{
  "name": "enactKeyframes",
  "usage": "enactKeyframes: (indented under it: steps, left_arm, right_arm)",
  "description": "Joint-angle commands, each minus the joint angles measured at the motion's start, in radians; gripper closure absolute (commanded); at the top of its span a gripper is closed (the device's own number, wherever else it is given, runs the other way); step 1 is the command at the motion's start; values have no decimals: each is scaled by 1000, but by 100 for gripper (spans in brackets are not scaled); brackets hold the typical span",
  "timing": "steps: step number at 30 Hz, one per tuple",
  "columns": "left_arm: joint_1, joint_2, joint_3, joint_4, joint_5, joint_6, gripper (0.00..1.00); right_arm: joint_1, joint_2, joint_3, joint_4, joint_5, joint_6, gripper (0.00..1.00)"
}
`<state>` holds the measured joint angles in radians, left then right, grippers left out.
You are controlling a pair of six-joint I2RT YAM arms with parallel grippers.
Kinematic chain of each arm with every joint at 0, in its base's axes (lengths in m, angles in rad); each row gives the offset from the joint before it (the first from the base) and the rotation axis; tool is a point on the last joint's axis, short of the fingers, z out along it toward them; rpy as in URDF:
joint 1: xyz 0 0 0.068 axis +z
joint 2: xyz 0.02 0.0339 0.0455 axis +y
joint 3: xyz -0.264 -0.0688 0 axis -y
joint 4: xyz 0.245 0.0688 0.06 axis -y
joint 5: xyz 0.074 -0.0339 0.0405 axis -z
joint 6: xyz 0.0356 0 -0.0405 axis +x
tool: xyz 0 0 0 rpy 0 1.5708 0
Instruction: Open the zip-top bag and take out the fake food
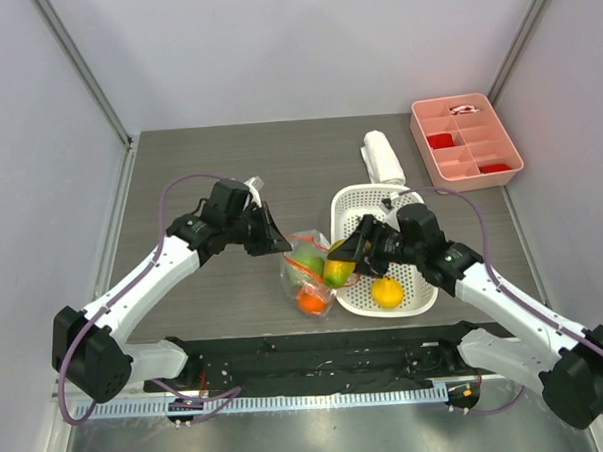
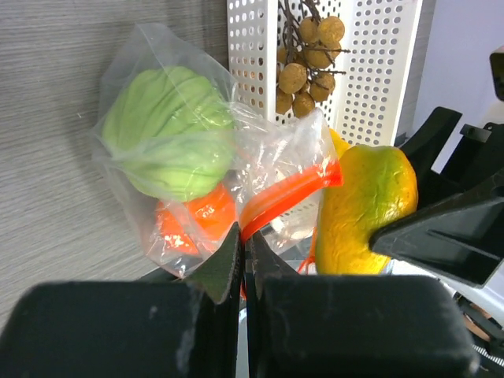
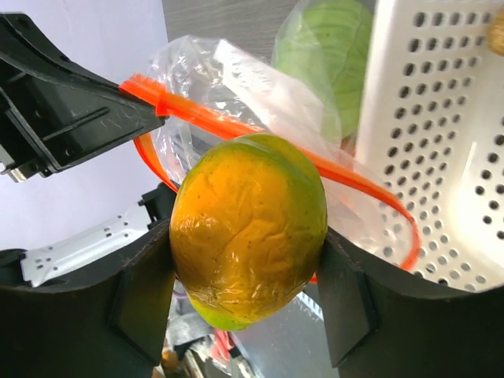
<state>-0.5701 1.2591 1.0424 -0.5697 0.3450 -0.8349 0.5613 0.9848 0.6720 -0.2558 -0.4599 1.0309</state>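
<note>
The clear zip-top bag (image 1: 302, 276) lies left of the basket, its orange-red zip strip (image 2: 287, 197) open. My left gripper (image 1: 278, 243) is shut on the bag's mouth edge (image 2: 242, 236). Inside the bag are a green cabbage and an orange (image 2: 197, 220). My right gripper (image 1: 355, 252) is opening around the green-orange mango (image 3: 248, 228) at the bag's mouth, just outside the zip strip (image 3: 197, 110). A yellow lemon (image 1: 388, 293) and a bunch of brown grapes (image 2: 303, 71) lie in the basket.
The white perforated basket (image 1: 381, 203) stands right beside the bag, and its wall (image 3: 449, 157) is close to my right gripper. A white rolled cloth (image 1: 383, 157) lies behind it. A pink compartment tray (image 1: 465, 139) sits at the back right.
</note>
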Motion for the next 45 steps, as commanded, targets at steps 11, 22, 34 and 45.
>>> enactKeyframes:
  steps: [11,22,34,45]
  left_arm:
    - [4,-23,47,-54,-89,51,100]
    - [4,-96,246,-294,-235,178,100]
    - [4,-119,387,-449,-321,186,100]
    - [7,-109,199,-254,-236,132,100]
  right_arm:
    - [-236,-71,156,-623,160,-156,6]
    - [-95,136,618,-625,216,-473,10]
    - [298,394,762,-207,185,-261,43]
    - [331,667,801,-182,179,-224,81]
